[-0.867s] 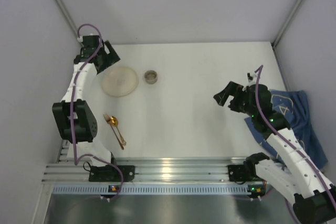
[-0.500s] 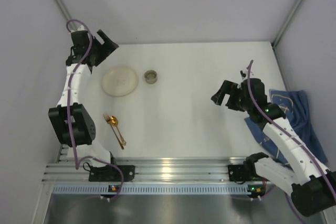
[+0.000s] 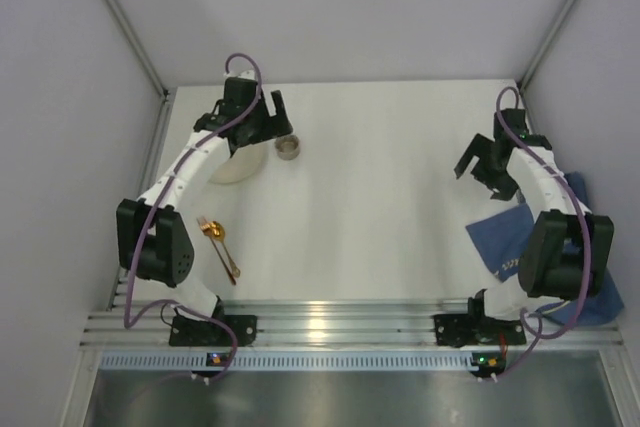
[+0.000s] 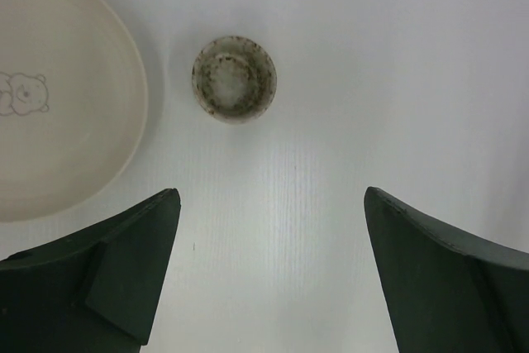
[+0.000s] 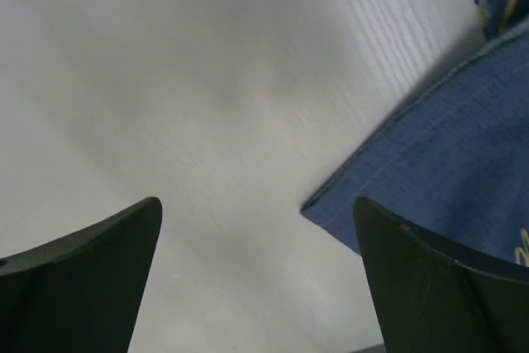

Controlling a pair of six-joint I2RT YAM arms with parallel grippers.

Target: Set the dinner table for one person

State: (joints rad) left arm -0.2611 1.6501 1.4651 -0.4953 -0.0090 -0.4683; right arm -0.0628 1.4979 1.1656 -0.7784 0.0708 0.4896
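The white dinner table [image 3: 380, 197] carries a cream plate [image 3: 232, 167] with a bear drawing, a small speckled cup [image 3: 288, 147], and a gold spoon and fork [image 3: 218, 247]. My left gripper [image 3: 270, 119] is open and empty above the plate's far right edge, close to the cup. In the left wrist view the cup [image 4: 235, 78] lies ahead between the open fingers [image 4: 271, 197], with the plate [image 4: 50, 105] at left. My right gripper [image 3: 483, 172] is open and empty at the blue placemat's [image 3: 500, 242] left corner. The right wrist view shows that corner [image 5: 446, 155] by the right finger.
The placemat hangs partly off the table's right edge under the right arm. Grey walls with corner posts stand close around the table. An aluminium rail [image 3: 320, 327] with the arm bases runs along the near edge.
My left arm swung right from the far left corner to over the plate beside the cup. My right arm swung right and back to the placemat's corner. Both grippers stayed open.
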